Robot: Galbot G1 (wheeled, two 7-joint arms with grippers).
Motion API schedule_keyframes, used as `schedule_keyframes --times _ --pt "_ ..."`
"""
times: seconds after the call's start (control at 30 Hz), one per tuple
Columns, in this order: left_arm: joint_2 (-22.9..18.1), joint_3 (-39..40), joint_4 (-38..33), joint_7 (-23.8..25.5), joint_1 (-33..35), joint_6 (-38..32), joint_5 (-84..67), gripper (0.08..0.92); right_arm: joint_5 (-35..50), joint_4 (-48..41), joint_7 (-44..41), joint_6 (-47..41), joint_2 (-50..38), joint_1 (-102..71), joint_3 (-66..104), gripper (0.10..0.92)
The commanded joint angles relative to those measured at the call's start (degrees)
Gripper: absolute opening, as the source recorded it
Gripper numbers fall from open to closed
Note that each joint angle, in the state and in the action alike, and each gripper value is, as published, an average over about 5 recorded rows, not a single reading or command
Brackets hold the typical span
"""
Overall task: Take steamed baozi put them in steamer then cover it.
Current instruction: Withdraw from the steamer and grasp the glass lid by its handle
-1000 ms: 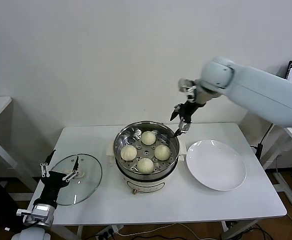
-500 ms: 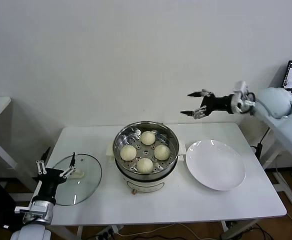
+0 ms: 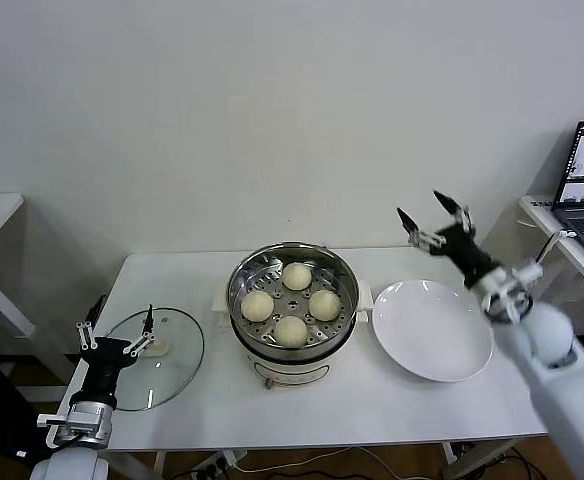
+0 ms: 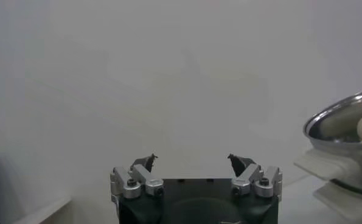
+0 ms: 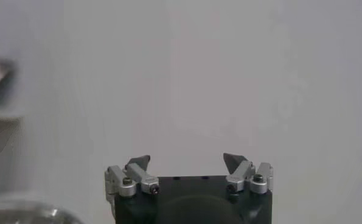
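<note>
The right tool point(image 3: 434, 216) is raised above the white plate point(image 3: 432, 330), released and empty. The left tool point(image 3: 114, 330) is held released over the glass lid point(image 3: 162, 360) on the worktop point(image 3: 392, 400). Four steamed baozi point(image 3: 290, 330) are seated inside the uncovered steamer point(image 3: 292, 305).

Right gripper point(image 3: 434, 216) gone from steamer point(image 3: 293, 300) rim: 1 s back its fingertips hung at pot's far right edge, arm reaching in from upper right. Half second back it had swung out to right, level, above far table edge. Now it sits lower right, above far edge of white plate point(image 3: 432, 330), fingers spread wide, pointing up toward wall, arm coming from lower right corner. Left gripper point(image 3: 114, 325) shifted slightly beside glass lid point(image 3: 157, 357), fingers apart at lid's near-left rim.
</note>
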Motion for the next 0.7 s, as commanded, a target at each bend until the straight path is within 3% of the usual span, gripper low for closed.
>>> schedule_keyframes --times 0.03,0.2,0.37,0.53,0.7 --pt "0.01 0.38 4.65 -1.15 0.08 -4.98 7.27 0.823 -7.39 7.16 10.69 13.90 18.75 -27.82 11.97 0.823" --pt "0.80 -0.13 10.07 -3.80 1.02 -12.28 21.82 0.823 -8.90 6.83 11.34 14.61 21.84 -28.66 10.43 0.823" --pt "1.78 -2.35 17.28 -10.92 1.39 -19.05 44.11 0.823 -9.43 6.05 11.49 14.53 23.04 -27.59 8.95 0.823" --pt "2.35 -5.26 24.72 -19.17 -0.17 -21.25 64.38 0.823 -9.88 4.62 11.51 14.47 23.47 -26.26 7.57 0.823" --pt "2.66 -7.19 29.97 -22.15 -2.87 -20.69 74.88 0.823 -10.23 3.83 11.49 14.47 23.94 -25.73 6.79 0.823"
